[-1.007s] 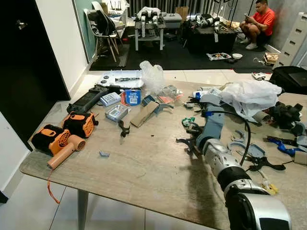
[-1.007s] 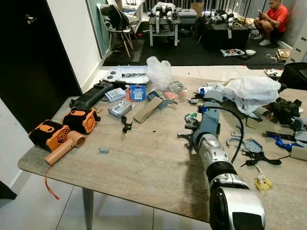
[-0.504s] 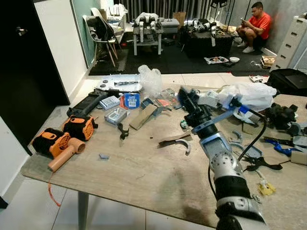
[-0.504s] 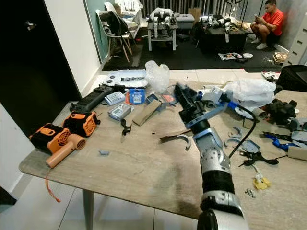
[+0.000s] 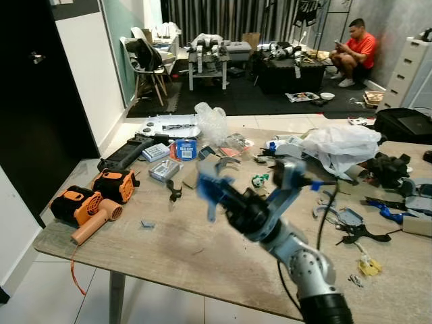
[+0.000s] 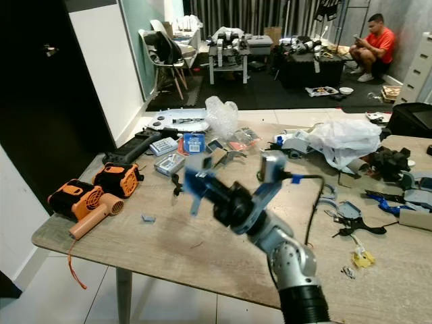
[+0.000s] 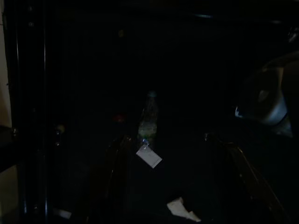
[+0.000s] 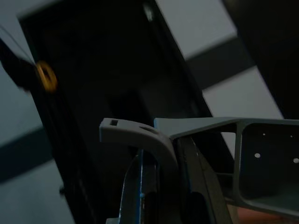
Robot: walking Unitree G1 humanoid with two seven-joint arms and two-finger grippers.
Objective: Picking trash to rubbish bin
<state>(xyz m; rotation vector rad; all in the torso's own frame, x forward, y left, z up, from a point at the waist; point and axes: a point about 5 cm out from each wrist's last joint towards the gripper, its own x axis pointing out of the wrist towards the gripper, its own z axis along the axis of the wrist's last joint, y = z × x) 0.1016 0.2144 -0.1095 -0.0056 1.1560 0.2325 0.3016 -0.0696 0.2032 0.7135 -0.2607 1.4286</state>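
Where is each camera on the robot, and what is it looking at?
Left eye view: on the head, looking down at the cluttered table; the right arm swings across with the right gripper holding a grey plastic piece.
Right eye view: beside it on the head, sharing that table and arm.
Left wrist view: on the left wrist, very dark; a bottle is faintly visible.
Right wrist view: on the right wrist, looking along its fingers at the held piece and a dark doorway, also in the eye views.
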